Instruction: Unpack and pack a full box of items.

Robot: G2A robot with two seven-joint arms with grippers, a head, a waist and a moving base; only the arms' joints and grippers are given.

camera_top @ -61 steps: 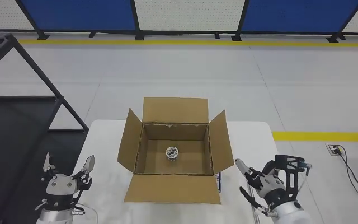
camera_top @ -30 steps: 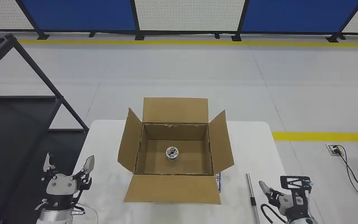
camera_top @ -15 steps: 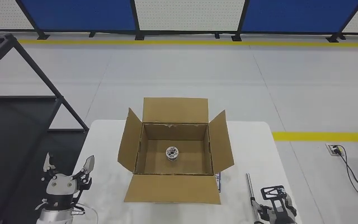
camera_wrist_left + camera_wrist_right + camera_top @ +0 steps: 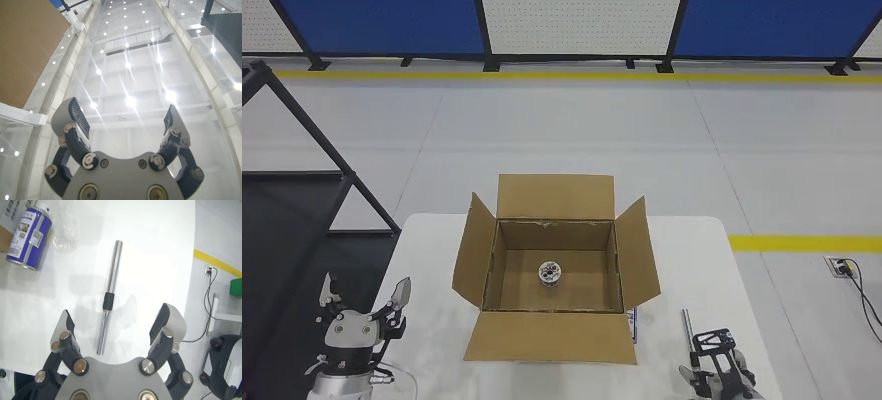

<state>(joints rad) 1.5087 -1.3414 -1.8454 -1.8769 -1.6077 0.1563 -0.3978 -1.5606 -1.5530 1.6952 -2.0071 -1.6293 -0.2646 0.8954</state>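
An open cardboard box [image 4: 554, 345] stands mid-table with a small round item [image 4: 550, 272] on its floor. A chrome metal rod [image 4: 109, 294] with a black band lies on the white table [image 4: 151, 247], just right of the box [image 4: 687, 328]. My right gripper [image 4: 115, 321] hovers open over the rod's near end, a finger on each side and not touching it; in the top view it sits at the table's near right edge [image 4: 710, 352]. My left gripper [image 4: 364, 292] stands open and empty at the near left corner, pointing up at the ceiling [image 4: 122, 115].
A blue spray can [image 4: 28, 245] lies on its side beside the box's right flap, with crumpled clear plastic [image 4: 65, 237] next to it. A box flap [image 4: 24, 47] rises beside my left gripper. The table's right edge [image 4: 191, 275] is close to the rod.
My right gripper has drawn back toward the table's near edge, and the rod now lies on the table in front of it. The left arm has stayed still.
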